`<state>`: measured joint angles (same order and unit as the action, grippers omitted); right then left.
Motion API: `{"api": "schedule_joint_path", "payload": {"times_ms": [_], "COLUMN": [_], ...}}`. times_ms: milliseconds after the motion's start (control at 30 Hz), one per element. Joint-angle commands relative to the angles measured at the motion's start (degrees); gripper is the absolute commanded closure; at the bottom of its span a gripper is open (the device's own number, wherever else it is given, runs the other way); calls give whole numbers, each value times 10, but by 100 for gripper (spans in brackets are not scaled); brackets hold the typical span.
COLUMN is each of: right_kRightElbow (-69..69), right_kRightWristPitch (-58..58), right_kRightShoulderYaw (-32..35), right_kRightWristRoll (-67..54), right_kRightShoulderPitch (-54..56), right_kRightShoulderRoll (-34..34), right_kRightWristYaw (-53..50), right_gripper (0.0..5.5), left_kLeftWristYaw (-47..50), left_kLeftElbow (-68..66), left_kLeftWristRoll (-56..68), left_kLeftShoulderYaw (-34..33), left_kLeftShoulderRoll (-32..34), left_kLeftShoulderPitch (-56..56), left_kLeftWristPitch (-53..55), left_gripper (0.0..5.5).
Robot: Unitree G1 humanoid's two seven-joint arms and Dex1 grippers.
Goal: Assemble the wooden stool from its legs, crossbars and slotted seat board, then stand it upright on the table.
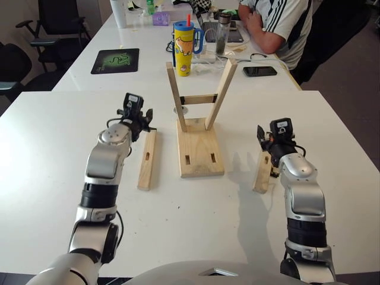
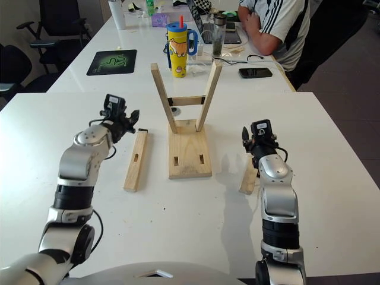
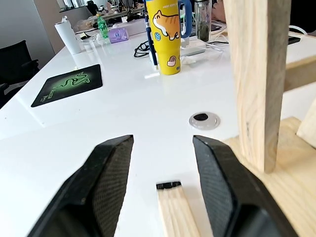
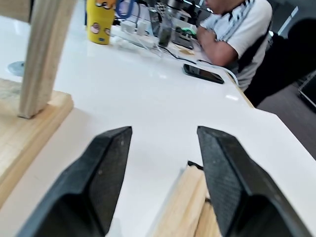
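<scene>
The slotted seat board (image 1: 200, 151) lies flat at the table's middle, with two legs (image 1: 221, 92) standing in its far slots, joined by a crossbar (image 1: 199, 99). A loose leg (image 1: 146, 159) lies left of the board; my left gripper (image 1: 144, 121) hovers open over its far end (image 3: 170, 195). Another loose leg (image 1: 262, 171) lies right of the board. My right gripper (image 1: 266, 142) is open above that leg's far end (image 4: 190, 197), fingers (image 4: 106, 168) well clear of it.
A yellow tumbler (image 1: 184, 47), a bottle (image 1: 222, 32), a phone (image 1: 259, 71) and a black-green mouse pad (image 1: 115, 60) sit on the far table. A person sits at the far right. A round cable grommet (image 3: 203, 119) lies behind the board.
</scene>
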<state>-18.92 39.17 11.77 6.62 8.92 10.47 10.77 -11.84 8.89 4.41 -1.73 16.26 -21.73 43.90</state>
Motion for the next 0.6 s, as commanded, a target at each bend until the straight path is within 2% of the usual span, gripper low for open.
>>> {"api": "schedule_joint_path", "payload": {"times_ms": [33, 133, 300, 600], "right_kRightElbow": [-29, 0, 83, 139], "right_kRightWristPitch": [68, 90, 88, 114], "right_kRightShoulderYaw": [38, 52, 42, 26], "right_kRightWristRoll": [-10, -11, -14, -38], "right_kRightShoulderPitch": [0, 12, 12, 17], "right_kRightShoulderRoll": [1, 17, 50, 72], "right_kRightWristYaw": [-28, -40, -30, -7], "right_gripper": [305, 305, 305, 305], "left_kLeftWristYaw": [20, 41, 74, 100], "left_kLeftElbow": [66, 87, 90, 78], "left_kLeftWristRoll": [1, -7, -11, -12], "left_kLeftShoulderYaw": [-22, -21, -20, -22], "left_kLeftShoulderRoll": [-5, -20, -45, -66], "left_kLeftShoulderPitch": [65, 89, 102, 102], "left_kLeftWristPitch": [28, 27, 16, -3], "left_gripper": [326, 326, 326, 326]}}
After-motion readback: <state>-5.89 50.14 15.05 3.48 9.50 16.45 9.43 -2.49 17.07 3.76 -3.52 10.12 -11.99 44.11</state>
